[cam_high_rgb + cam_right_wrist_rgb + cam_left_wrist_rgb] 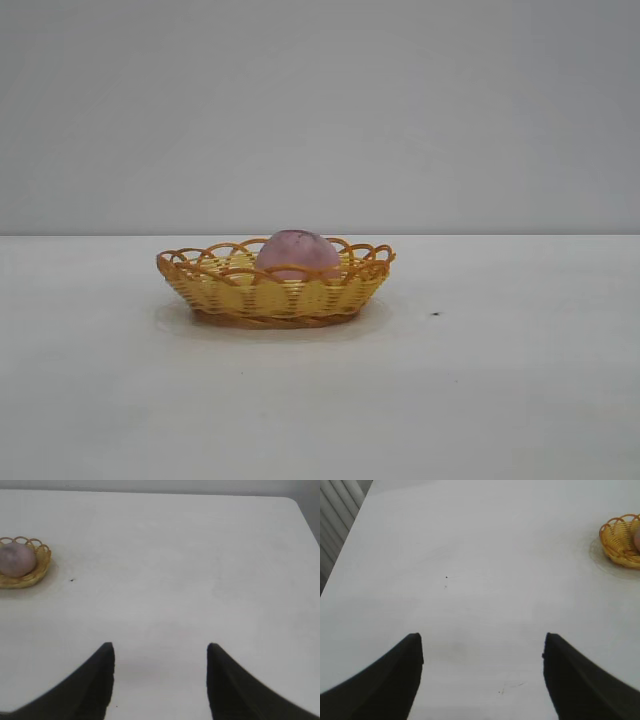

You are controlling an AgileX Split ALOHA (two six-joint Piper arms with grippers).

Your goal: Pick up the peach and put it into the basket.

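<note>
Left end effector (482,647) spread over bare table (485,570), basket (618,544) far off
</note>
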